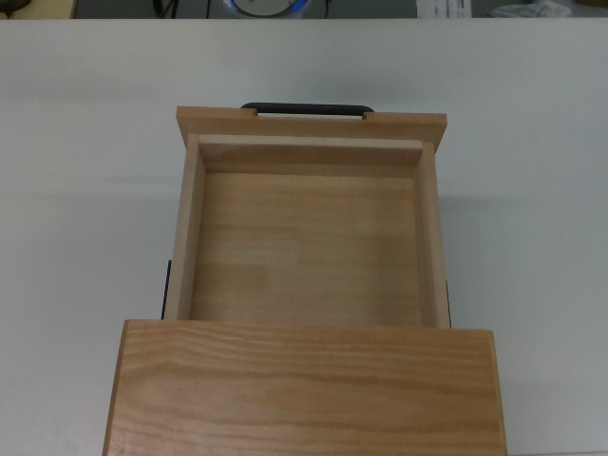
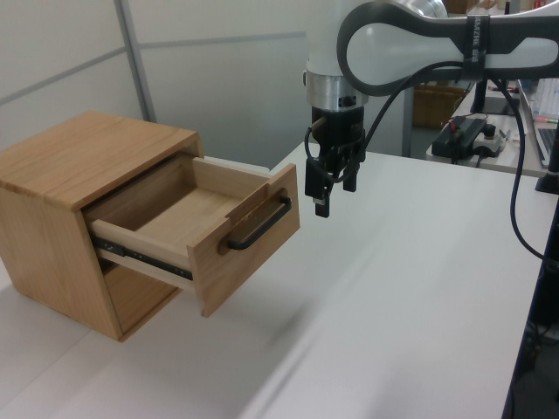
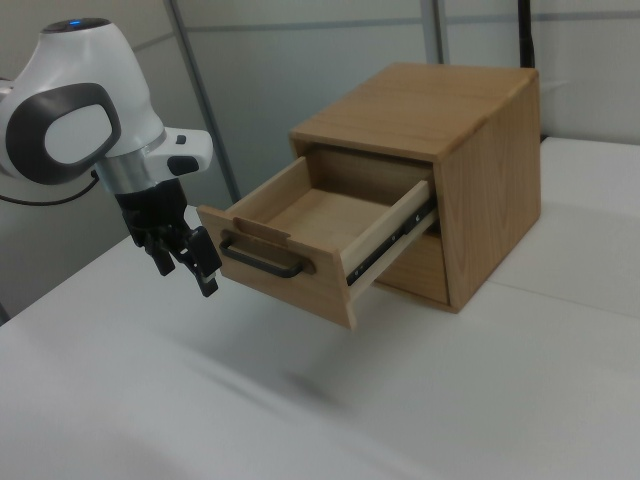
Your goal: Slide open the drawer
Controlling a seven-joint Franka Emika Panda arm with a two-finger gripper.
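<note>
The drawer [image 1: 304,247] is a light wooden tray pulled well out of its wooden casing [image 1: 304,385], and it holds nothing. Its black bar handle [image 1: 306,108] sits on the front panel at the top view's upper edge of the drawer. In the left view my gripper [image 2: 334,199] hangs open to the right of the handle [image 2: 259,229], a short gap away and slightly above it, touching nothing. The right view shows the gripper [image 3: 188,278] just left of the handle [image 3: 262,262]. The gripper is out of the top view.
The casing stands on a white table [image 2: 410,297]. Black cables [image 2: 515,175] hang from the arm at the left view's right. A desk with equipment [image 2: 467,135] lies behind. Wall panels stand behind the casing.
</note>
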